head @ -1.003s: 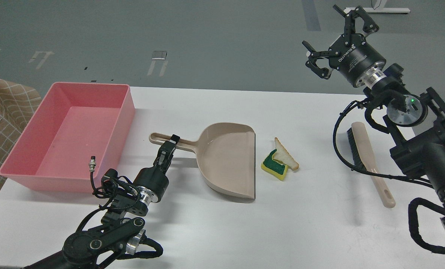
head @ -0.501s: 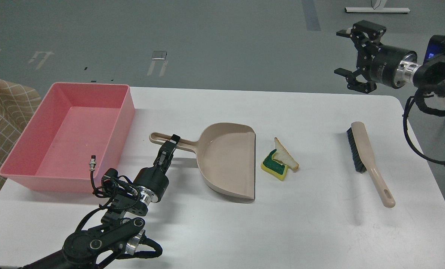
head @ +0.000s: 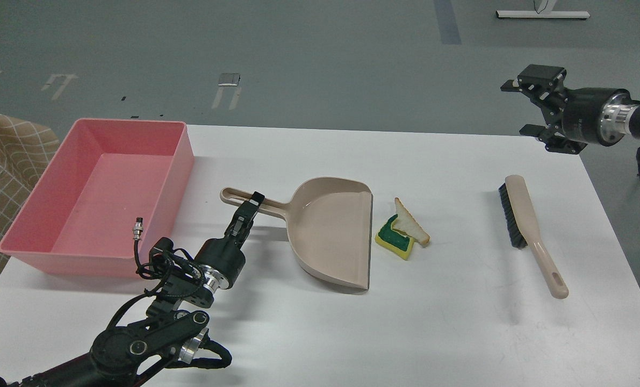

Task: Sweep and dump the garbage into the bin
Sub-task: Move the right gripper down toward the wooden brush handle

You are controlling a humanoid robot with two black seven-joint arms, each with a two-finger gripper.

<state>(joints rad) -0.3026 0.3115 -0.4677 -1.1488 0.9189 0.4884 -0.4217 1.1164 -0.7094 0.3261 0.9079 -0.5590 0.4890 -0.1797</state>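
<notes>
We note the beige plastic dustpan (head: 333, 234) shifted right, our left pincer (head: 253, 200) clamped on its handle, right pincer (head: 524, 107) spread wide, empty.

Pink bin (head: 40, 188), beige dustpan (head: 330, 236)

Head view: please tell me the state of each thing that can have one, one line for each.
left gripper: shut on the dustpan handle.
right gripper: open, holding nothing, in the air past the table's far right corner.
dustpan: flat on the table, mouth facing the garbage.
sponge: lying under the bread slice.
brush: lying free.
bin: upright.
</notes>
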